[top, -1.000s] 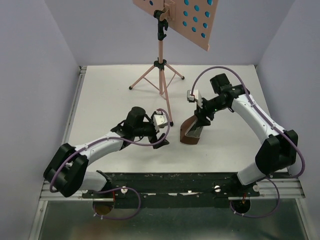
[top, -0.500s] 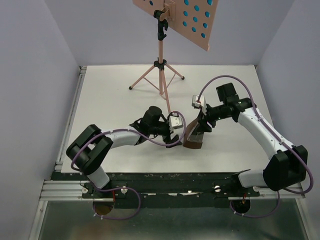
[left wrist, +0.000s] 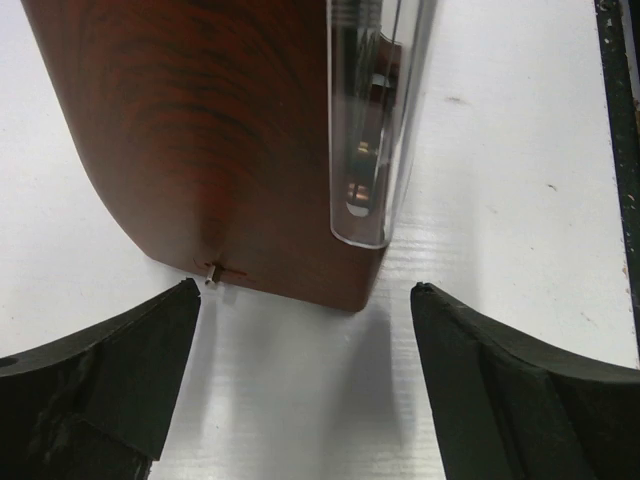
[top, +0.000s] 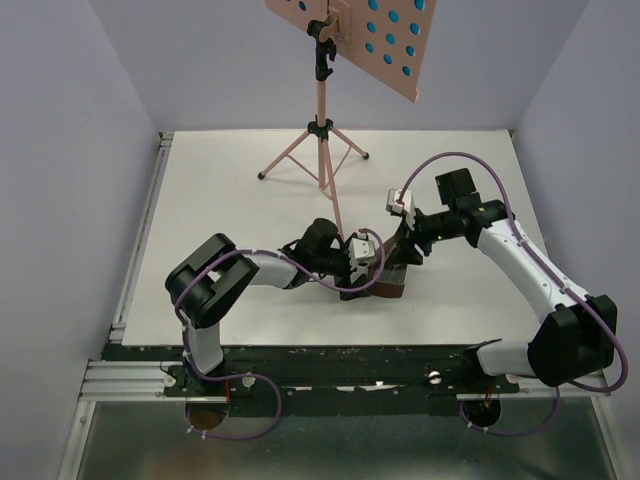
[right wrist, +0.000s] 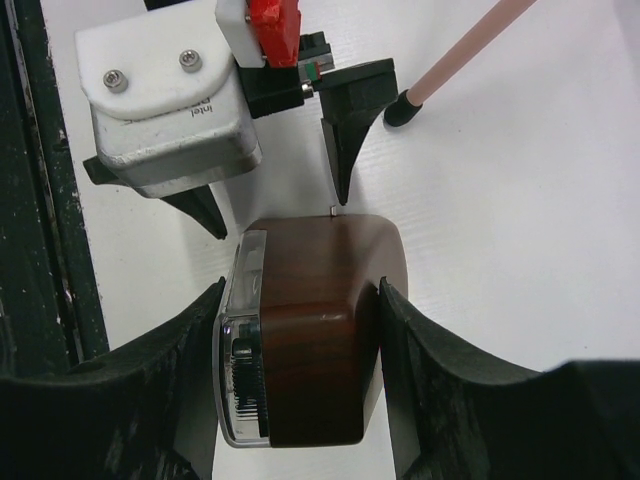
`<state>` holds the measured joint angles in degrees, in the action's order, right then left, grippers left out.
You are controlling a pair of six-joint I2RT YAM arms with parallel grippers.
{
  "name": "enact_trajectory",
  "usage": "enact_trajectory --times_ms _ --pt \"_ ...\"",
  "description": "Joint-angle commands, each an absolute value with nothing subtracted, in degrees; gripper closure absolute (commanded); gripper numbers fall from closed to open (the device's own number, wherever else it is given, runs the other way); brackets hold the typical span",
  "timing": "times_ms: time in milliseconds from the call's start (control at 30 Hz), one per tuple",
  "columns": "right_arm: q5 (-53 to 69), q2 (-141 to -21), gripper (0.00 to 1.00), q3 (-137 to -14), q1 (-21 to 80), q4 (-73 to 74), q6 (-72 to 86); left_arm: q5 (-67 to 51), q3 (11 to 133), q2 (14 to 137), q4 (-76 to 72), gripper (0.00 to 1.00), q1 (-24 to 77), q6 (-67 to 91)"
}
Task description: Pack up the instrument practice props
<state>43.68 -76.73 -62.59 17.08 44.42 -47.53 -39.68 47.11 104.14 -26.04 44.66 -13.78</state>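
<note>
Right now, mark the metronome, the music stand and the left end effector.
metronome (right wrist: 310, 320), right wrist view, on its brown wooden side.
music stand (top: 322, 100), top view, on its pink pole.
left end effector (left wrist: 303, 300), left wrist view, midway between its open fingertips.

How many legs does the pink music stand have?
3. One leg splays left, one splays right, and one runs forward, ending near the metronome.

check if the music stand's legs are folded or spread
spread: the music stand stands upright, its three legs splayed out on the table.
</note>
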Motion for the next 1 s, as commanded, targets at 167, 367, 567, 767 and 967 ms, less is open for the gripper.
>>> enact_trajectory --times_ms 167,367,567,767,967 --pt "45.97 -76.38 0.92 -61.26 16.61 46.23 -43.86 -41.83 50.18 106.70 -29.18 0.17 45.26 -13.01" --pt "45.79 -76.64 0.92 -61.35 16.61 45.79 -43.51 -41.05 50.89 107.14 -27.25 0.26 45.35 -12.05" --pt "45.97 -76.03 0.92 -60.56 16.61 45.18 -42.98 -38.94 51.59 107.93 -26.54 0.40 45.44 -10.37" --pt "45.97 -75.85 0.92 -60.12 16.61 44.91 -42.89 -39.20 51.86 107.84 -25.84 0.76 45.44 -9.58" --pt "45.79 -75.94 0.92 -60.82 16.61 46.14 -44.12 -36.92 51.15 105.74 -24.26 0.32 45.26 -8.61"
